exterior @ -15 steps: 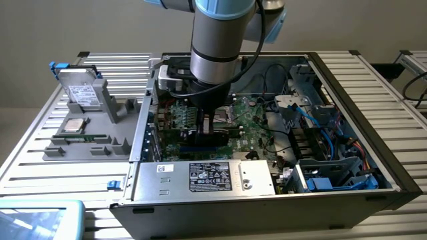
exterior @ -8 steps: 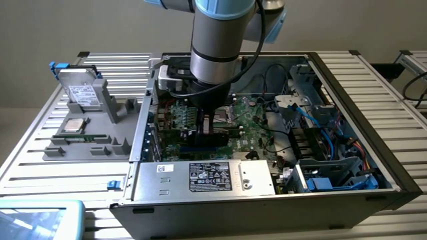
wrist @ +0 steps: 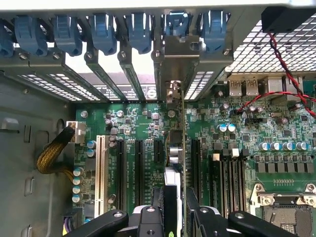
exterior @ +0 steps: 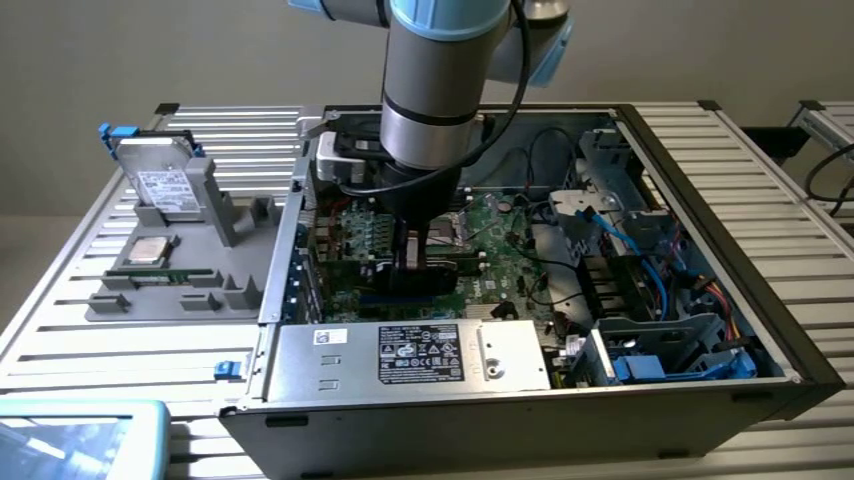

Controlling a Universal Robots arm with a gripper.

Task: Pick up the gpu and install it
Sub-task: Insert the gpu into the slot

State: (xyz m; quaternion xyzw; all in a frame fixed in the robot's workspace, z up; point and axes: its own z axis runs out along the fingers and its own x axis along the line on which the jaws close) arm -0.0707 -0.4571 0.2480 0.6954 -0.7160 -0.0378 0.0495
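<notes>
Black printed power supply label (exterior: 418,353), white hard drive label (exterior: 167,187), text on neither legible

Robotics lab: open PC case (exterior: 507,440) on slatted aluminium bench (exterior: 80,340).

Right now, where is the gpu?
The gpu stands on edge in the gripper, over the motherboard, toward the exterior view's left inside the case.

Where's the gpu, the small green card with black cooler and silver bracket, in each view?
Exterior view: the green-and-black gpu card hangs in the gripper under the arm, inside the open case.
Wrist view: the gpu card is seen edge-on, running from the gripper to its silver bracket by the blue slot clips.
Shared landmark: green motherboard.
</notes>
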